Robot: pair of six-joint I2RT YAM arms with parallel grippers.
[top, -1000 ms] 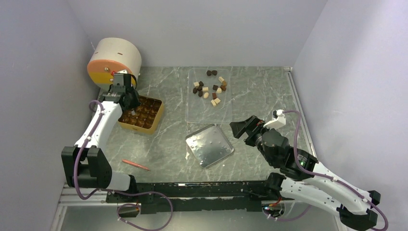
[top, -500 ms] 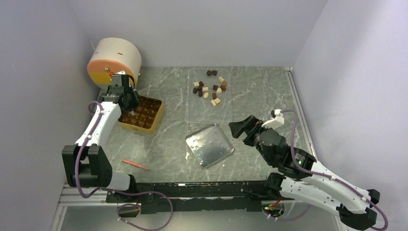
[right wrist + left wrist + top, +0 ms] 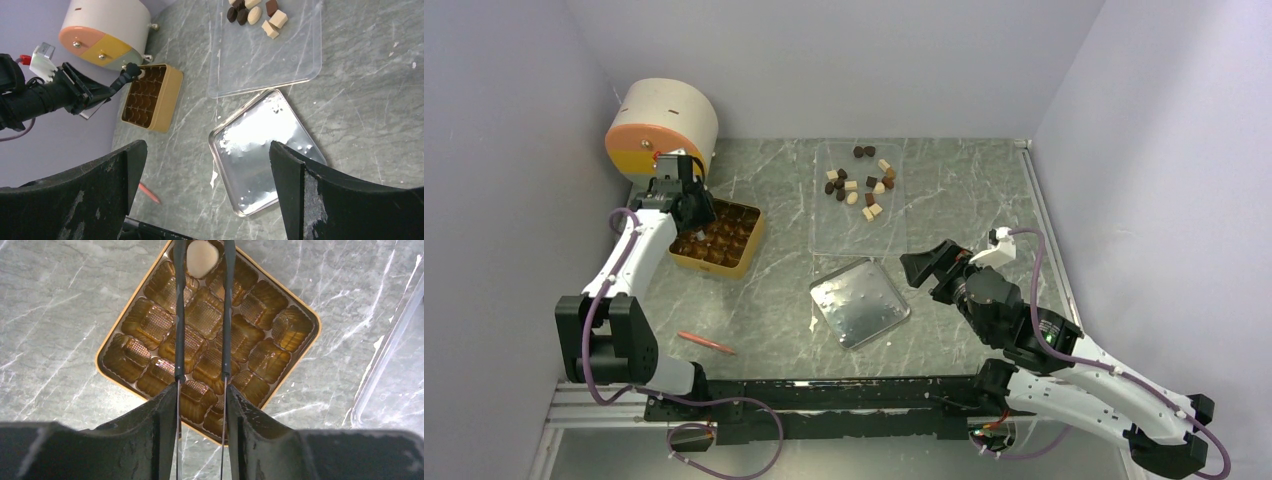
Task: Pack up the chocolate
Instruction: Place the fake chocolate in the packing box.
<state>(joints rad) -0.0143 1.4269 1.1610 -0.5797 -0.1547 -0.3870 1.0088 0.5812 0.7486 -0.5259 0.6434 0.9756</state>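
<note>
Observation: my left gripper (image 3: 692, 204) hangs over the far corner of the compartment box (image 3: 267, 360). A cream piece (image 3: 202, 257) sits between its two thin dark fingers. They stand narrowly apart. They are opening to let the piece go. My right gripper (image 3: 921, 266) is spread wide and carries nothing, waiting beside the steel tray (image 3: 860, 300).

Location of goods: in the wrist view only the cream piece shows in the box, and the other cells in view look unfilled. The rest of the chocolate (image 3: 861, 187) lies in a loose cluster on the clear tray (image 3: 864, 235), well apart from the box.

Step in hand, as I judge it: seating the cream piece in the corner cell. I would part the fingers only a little, so they do not press the cell walls. Then I would lift straight up, so that neither blade drags the piece out or tips the light box.

Materials: the box is golden-tan with a glossy, thin moulded insert. Its cells are square with cross-hatched floors. The cream piece is smooth and rounded, and likely to roll if nudged. The tabletop is polished, grey-veined stone pattern.
</note>
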